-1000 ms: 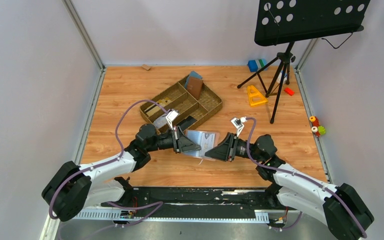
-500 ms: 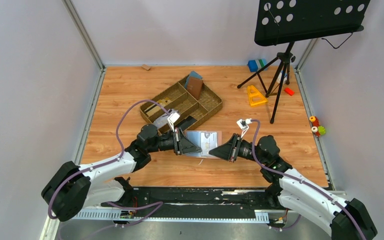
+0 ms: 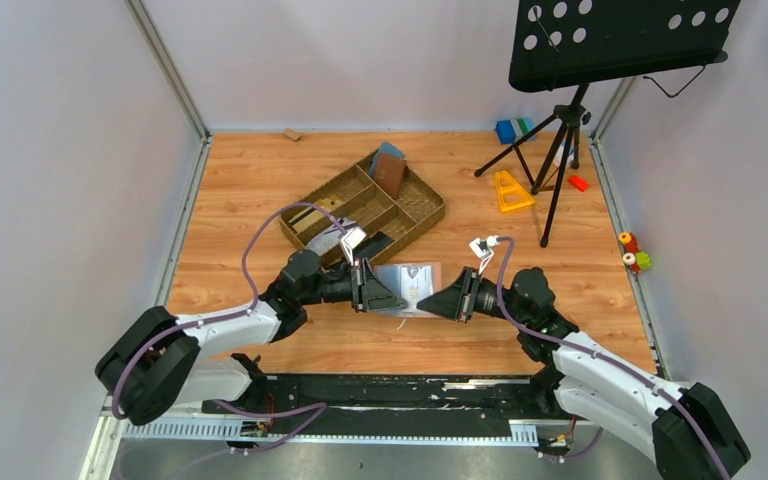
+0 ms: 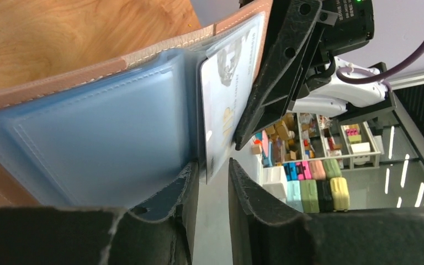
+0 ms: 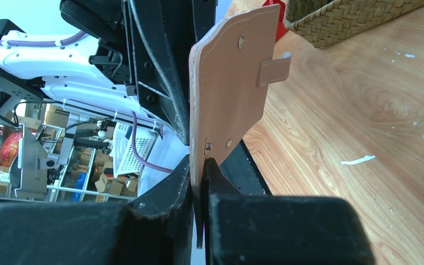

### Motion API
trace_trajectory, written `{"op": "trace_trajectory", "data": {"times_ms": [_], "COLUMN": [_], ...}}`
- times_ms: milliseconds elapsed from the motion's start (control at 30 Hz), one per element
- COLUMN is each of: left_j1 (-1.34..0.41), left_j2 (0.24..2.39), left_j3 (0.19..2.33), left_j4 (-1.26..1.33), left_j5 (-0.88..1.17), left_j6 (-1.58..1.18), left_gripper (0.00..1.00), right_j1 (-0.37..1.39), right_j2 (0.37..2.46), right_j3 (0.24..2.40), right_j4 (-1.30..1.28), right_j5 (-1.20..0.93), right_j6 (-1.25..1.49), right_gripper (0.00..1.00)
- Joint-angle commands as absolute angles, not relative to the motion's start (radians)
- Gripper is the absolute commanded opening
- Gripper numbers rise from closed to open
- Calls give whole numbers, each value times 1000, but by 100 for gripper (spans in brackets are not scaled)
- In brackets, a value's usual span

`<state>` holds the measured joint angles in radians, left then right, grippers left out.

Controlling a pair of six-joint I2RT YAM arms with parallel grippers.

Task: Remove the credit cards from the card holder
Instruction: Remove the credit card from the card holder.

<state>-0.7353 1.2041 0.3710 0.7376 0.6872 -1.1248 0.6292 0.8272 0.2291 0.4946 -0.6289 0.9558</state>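
Left hand (image 4: 212,168) is closing again. Its jaws now stand a narrow gap apart, with the edge of a pale card (image 4: 227,105) sitting loose between them. Right hand (image 5: 200,165) has clamped shut on the holder (image 5: 226,83), pinching the edge of its tan cover. The holder hangs open between the two hands, over the worktop (image 5: 364,121), blue inside facing the left hand.

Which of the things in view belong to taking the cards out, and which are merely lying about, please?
Job: card holder; card in its clear sleeve; right tool, shut on the holder; left tool, closing at the card's edge.
Lying about: woven tray; brown wallet in it; music stand; yellow triangle; blue block.
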Motion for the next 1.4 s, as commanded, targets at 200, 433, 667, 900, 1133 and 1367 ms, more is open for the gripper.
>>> {"op": "trace_trajectory", "data": {"times_ms": [200,433,667,900,1133,1367], "left_j1": [-755,-724,-721,-709,-709,-710], "left_j2": [1269,1240,1159,1083,1124,1159], "left_j3": [370,335,345,345,347,371], "left_j4": [987,959,761,647,774,761], "left_j5": [745,753,735,711,752,757], "left_j6": [-1208,-1193,-1089,-1041,-1102,-1101], "left_gripper": [0,0,0,0,47,55], "right_j1": [634,601,567,550,551,551], "right_j2": [817,741,709,703,754,778], "right_j3": [232,201,190,174,177,180], "right_j4": [633,561,526,527,623,702], "right_j5": [-667,-617,-609,-610,-666,-705], "right_j6": [979,976,990,1000,1035,1075], "right_gripper": [6,38,12,1,0,0]}}
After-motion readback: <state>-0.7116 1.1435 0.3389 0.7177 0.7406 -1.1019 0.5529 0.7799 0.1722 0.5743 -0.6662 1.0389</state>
